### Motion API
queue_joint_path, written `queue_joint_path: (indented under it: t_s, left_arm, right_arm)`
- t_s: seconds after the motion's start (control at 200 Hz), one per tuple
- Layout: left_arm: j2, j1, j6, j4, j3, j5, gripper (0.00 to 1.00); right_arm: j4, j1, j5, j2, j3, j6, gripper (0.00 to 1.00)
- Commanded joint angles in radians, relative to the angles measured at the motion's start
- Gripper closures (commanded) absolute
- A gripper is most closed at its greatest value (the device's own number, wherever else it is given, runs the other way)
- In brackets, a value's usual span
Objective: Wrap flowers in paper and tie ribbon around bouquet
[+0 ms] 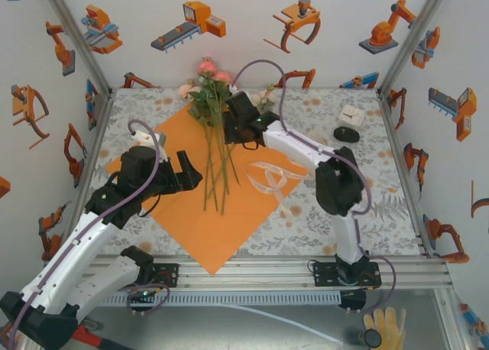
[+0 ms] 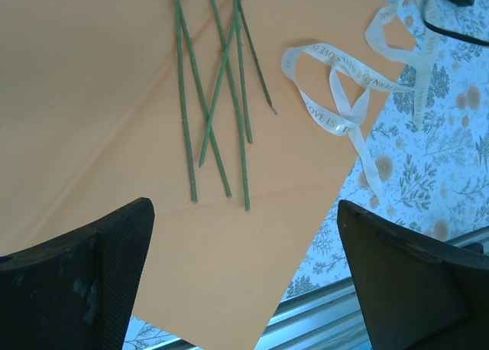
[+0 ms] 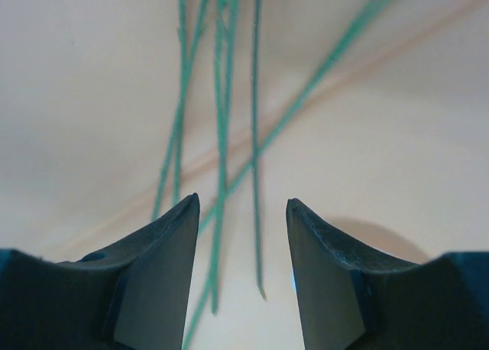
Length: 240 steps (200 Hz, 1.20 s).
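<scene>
One large sheet, the paper (image 1: pixel 179 212), lies as a diamond on the patterned table (image 1: pixel 374 197), with one corner reaching the near edge. On it lie the flowers (image 1: pixel 208 98). Their pink and cream blooms and green leaves spill past the far corner. The thin green stems (image 1: pixel 216 170) run from there down toward you, loosely fanned and crossing one another, not gathered. I judge that your wrap turns on that far-to-near axis: the sheet's side corners must fold across the stems, not along them. The ribbon (image 1: pixel 269 178), cream and looped, sits just right of the stems, half on the paper's right edge and half on the cloth, nearer your right arm.

Your right gripper (image 3: pixel 243 201) hangs over the upper stems just below the leaves. Its fingers are apart, the stems show through the gap on the paper beneath, and nothing is pinched. Your left gripper (image 2: pixel 244 209) hovers above the sheet's left half, fingers spread wide and empty. The stem ends lie ahead of it and the ribbon off to its right. It is the nearer arm to the left corner, so the first fold looks like its job.
</scene>
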<state>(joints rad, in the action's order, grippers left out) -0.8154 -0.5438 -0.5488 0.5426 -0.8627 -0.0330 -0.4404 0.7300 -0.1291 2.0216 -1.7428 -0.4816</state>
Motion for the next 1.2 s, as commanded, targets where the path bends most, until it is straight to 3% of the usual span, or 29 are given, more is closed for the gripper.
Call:
queue_joint_path:
  t_s: [0.0, 0.2, 0.345, 0.531, 0.591, 0.696, 0.801, 0.906, 1.031, 1.197]
  left_arm:
    - [0.013, 0.001, -0.019, -0.005, 0.0, 0.009, 0.03]
    - [0.007, 0.0, -0.029, -0.04, 0.024, 0.008, 0.03]
    - [-0.019, -0.001, -0.033, -0.047, 0.016, 0.03, 0.03]
    - [-0.005, -0.001, -0.035, -0.033, 0.023, 0.021, 0.03]
    - [0.0, -0.002, -0.034, -0.03, 0.026, 0.012, 0.03]
    - [0.002, -0.001, -0.03, -0.026, 0.024, 0.007, 0.03]
    - [0.0, -0.001, -0.027, -0.023, 0.019, 0.003, 0.03]
    - [0.0, -0.001, -0.024, -0.029, 0.019, 0.002, 0.03]
    - [0.003, -0.001, -0.021, -0.023, 0.019, 0.003, 0.03]
    - [0.015, 0.001, -0.02, -0.013, 0.022, -0.019, 0.03]
  right_arm:
    - [-0.012, -0.003, -0.04, -0.117, 0.177, 0.041, 0.51]
    - [-0.008, 0.008, 0.02, -0.141, 0.341, 0.024, 0.53]
    - [0.054, 0.009, 0.1, -0.07, 0.33, -0.008, 0.53]
    - [0.069, 0.009, 0.097, 0.013, 0.28, -0.029, 0.56]
    - [0.074, 0.009, 0.073, 0.021, 0.283, -0.029, 0.64]
    - [0.036, 0.005, 0.001, -0.001, 0.277, -0.014, 1.0]
    - [0.0, -0.022, -0.11, -0.115, 0.312, 0.014, 1.0]
    - [-0.059, -0.13, -0.22, -0.258, 0.379, 0.022, 1.0]
    - [-0.114, -0.372, -0.296, -0.458, 0.451, 0.064, 1.0]
    - [-0.187, -0.654, -0.402, -0.683, 0.387, 0.134, 1.0]
